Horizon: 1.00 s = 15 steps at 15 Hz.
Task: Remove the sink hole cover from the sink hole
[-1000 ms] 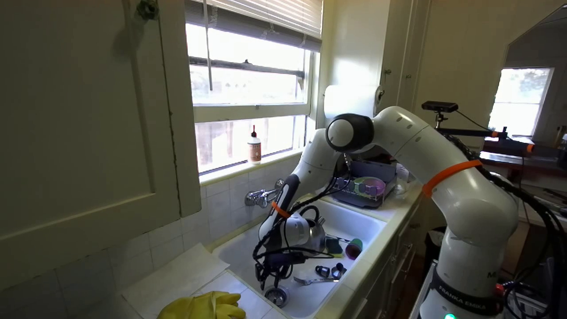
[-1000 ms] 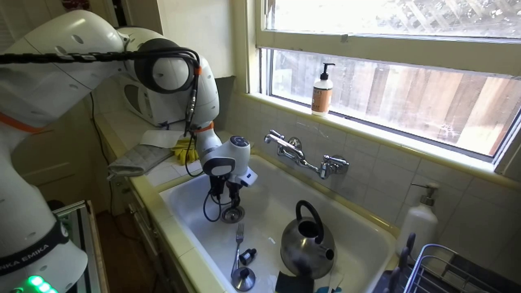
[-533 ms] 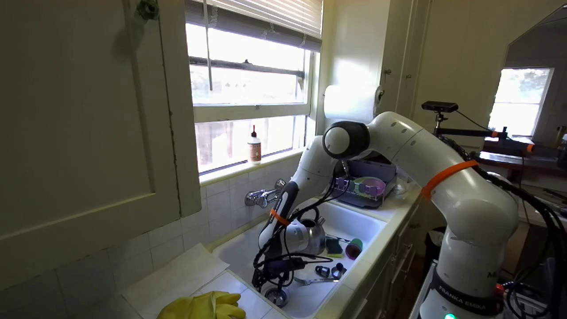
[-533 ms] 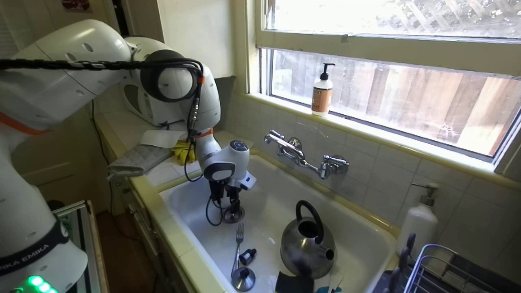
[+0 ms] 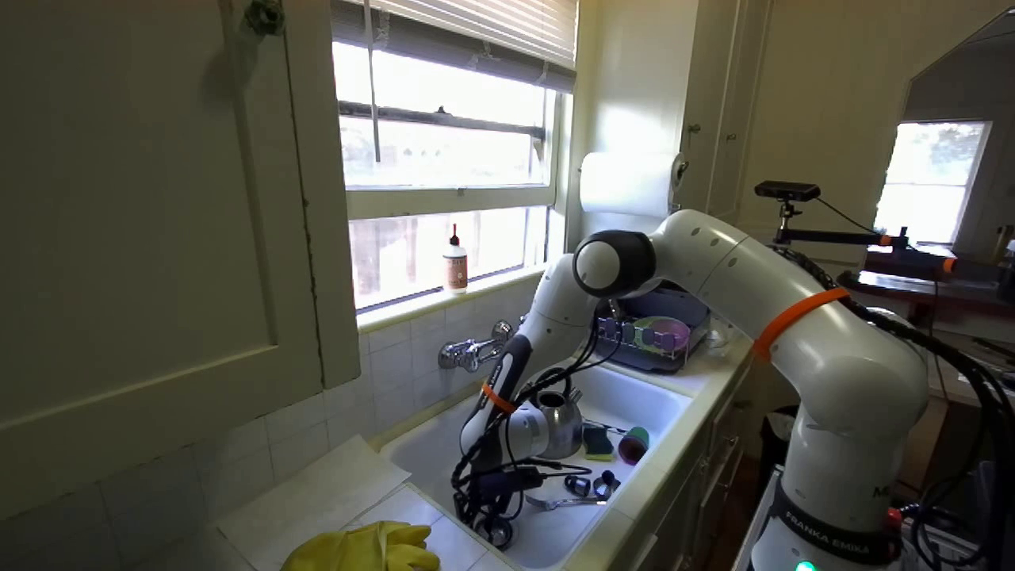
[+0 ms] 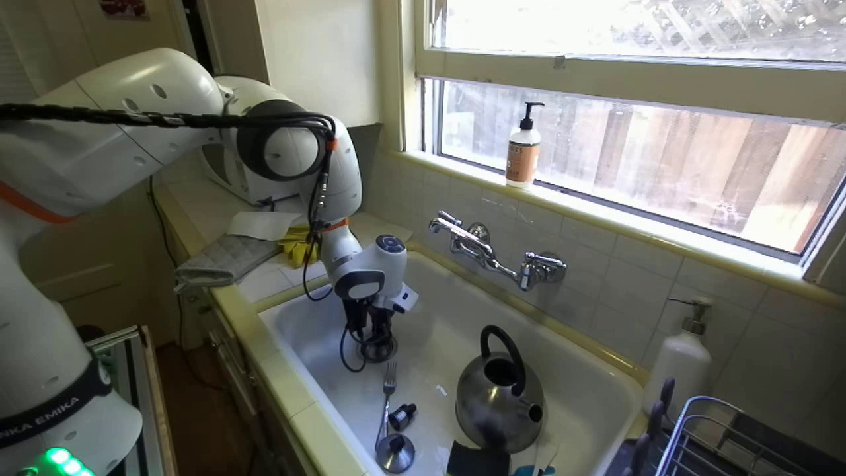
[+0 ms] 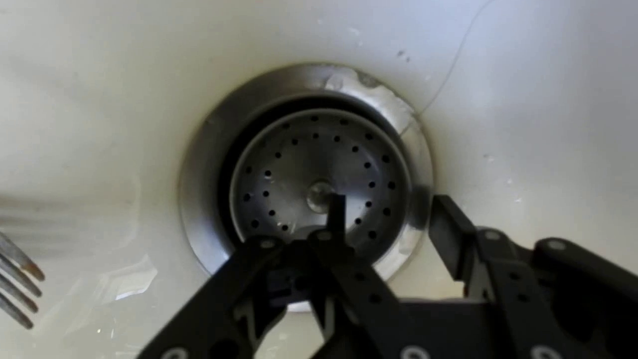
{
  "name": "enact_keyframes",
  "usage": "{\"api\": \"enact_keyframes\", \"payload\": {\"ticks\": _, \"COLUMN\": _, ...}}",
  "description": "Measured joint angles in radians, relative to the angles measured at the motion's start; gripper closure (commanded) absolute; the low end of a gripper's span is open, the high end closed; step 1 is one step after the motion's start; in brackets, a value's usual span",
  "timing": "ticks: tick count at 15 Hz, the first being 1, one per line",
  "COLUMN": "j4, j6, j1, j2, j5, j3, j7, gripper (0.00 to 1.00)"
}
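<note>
The sink hole cover [image 7: 299, 159] is a round metal strainer with small holes and a knob [image 7: 317, 195] at its centre. It sits in the metal-rimmed sink hole [image 7: 202, 199]. The hole also shows, partly covered by the gripper, in both exterior views [image 5: 499, 535] [image 6: 380, 353]. My gripper [image 7: 389, 204] is open, with nothing between its fingers. In the wrist view its left finger overlaps the knob's right edge, and its right finger is over the rim's right side. Its height above the cover is hard to judge. It also shows low over the hole in both exterior views [image 5: 476, 514] [image 6: 370, 334].
In the white sink [image 6: 562, 370] are a fork [image 6: 388, 383], a small dark fitting [image 6: 402, 416], a metal funnel-like piece [image 6: 395, 453], a kettle [image 6: 500, 403], a sponge [image 5: 598, 442] and a cup [image 5: 633, 446]. A faucet [image 6: 472, 244] juts from the wall. Yellow gloves [image 5: 361, 547] lie on the counter.
The arm and gripper have moved down toward the sink hole. The gripper now covers more of the hole in both exterior views. The other objects have not moved.
</note>
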<state>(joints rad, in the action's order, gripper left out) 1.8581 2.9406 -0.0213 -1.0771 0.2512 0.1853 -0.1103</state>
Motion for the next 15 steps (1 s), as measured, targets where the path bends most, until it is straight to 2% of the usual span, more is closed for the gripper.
{"api": "enact_keyframes", "payload": {"ticks": 2, "j4": -0.008, "j6": 0.0, "j1": 0.0, "j2": -0.003, "j5": 0.0, "j3": -0.001, "j7": 0.001, "gripper": 0.97}}
{"api": "enact_keyframes", "payload": {"ticks": 3, "j4": -0.012, "j6": 0.0, "j1": 0.0, "j2": -0.005, "j5": 0.0, "j3": -0.001, "j7": 0.003, "gripper": 1.0}}
{"api": "enact_keyframes", "payload": {"ticks": 10, "j4": -0.005, "j6": -0.019, "j1": -0.003, "j2": 0.0, "j5": 0.0, "j3": 0.008, "j7": 0.004, "gripper": 0.98}}
{"api": "enact_keyframes", "payload": {"ticks": 15, "j4": 0.003, "j6": -0.027, "j1": -0.031, "j2": 0.005, "j5": 0.0, "j3": 0.029, "j7": 0.004, "gripper": 0.99}}
